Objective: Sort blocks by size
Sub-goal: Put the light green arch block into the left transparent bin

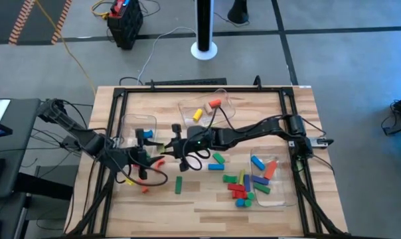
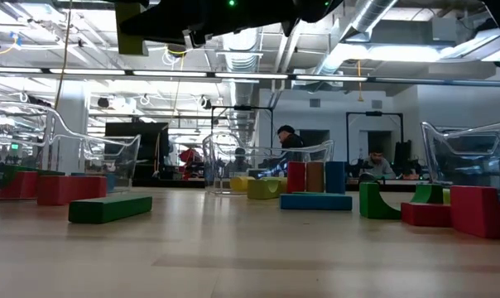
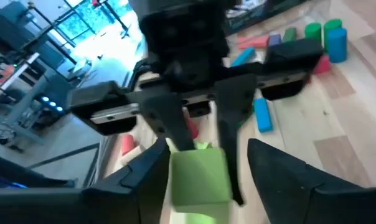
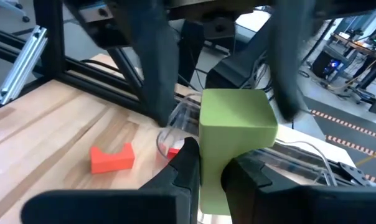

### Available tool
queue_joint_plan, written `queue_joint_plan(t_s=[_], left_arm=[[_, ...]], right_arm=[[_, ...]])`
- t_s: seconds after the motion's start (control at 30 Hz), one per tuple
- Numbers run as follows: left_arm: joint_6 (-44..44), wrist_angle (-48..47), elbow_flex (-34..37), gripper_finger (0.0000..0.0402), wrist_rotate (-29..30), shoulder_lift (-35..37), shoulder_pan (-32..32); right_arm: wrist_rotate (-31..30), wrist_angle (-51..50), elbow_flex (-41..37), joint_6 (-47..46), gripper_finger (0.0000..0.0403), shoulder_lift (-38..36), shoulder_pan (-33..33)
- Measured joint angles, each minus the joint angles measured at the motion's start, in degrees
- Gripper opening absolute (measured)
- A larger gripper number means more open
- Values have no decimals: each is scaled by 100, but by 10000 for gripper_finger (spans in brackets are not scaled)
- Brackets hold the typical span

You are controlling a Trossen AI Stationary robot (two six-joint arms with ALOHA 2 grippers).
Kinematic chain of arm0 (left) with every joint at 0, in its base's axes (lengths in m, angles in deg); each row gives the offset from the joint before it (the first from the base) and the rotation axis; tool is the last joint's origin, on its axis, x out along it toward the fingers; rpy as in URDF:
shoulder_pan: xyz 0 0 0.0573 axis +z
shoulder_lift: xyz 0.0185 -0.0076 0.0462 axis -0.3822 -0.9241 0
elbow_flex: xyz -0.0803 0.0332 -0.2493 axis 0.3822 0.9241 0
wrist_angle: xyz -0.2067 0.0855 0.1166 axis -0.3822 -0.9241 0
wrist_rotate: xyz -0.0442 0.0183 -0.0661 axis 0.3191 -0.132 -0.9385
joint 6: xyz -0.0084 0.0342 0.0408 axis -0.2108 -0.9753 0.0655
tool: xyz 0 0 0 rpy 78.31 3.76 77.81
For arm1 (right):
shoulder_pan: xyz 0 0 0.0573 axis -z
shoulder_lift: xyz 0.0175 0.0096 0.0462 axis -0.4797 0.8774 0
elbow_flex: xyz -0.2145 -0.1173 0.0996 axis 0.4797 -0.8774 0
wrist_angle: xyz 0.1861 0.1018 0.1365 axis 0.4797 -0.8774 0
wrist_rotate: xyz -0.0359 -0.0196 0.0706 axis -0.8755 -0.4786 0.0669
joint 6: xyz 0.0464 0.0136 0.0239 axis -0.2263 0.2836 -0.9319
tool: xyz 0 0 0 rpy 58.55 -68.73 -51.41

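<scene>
Two grippers meet above the desk (image 1: 207, 206): the right gripper (image 4: 211, 165) has its jaws clenched on a light green block (image 4: 235, 127), and the left gripper (image 3: 200, 180) faces it with jaws released, standing wide to either side of that block. Beyond the jaws lies an orange arch (image 4: 112, 157) on the wood, and farther off, beside a clear bin (image 1: 270, 176), the loose blocks (image 1: 239, 186).
</scene>
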Motion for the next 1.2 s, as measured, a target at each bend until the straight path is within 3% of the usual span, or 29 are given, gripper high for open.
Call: queue_joint_plan(t_s=[0.2,0.5,0.9,1.2], left_arm=[[242,-145,0,236,250,26,0],[619,-412,0,235,174,21,2],[604,-497,0,136,228,-58,7],[462,-499,-7,131,483,-154,2]], right_arm=[[0,-24,0,28,80,0,-4],[-2,-4,0,41,80,0,-2],[-24,42,0,72,80,0,-2],[-101,-3,-4,86,81,0,4]])
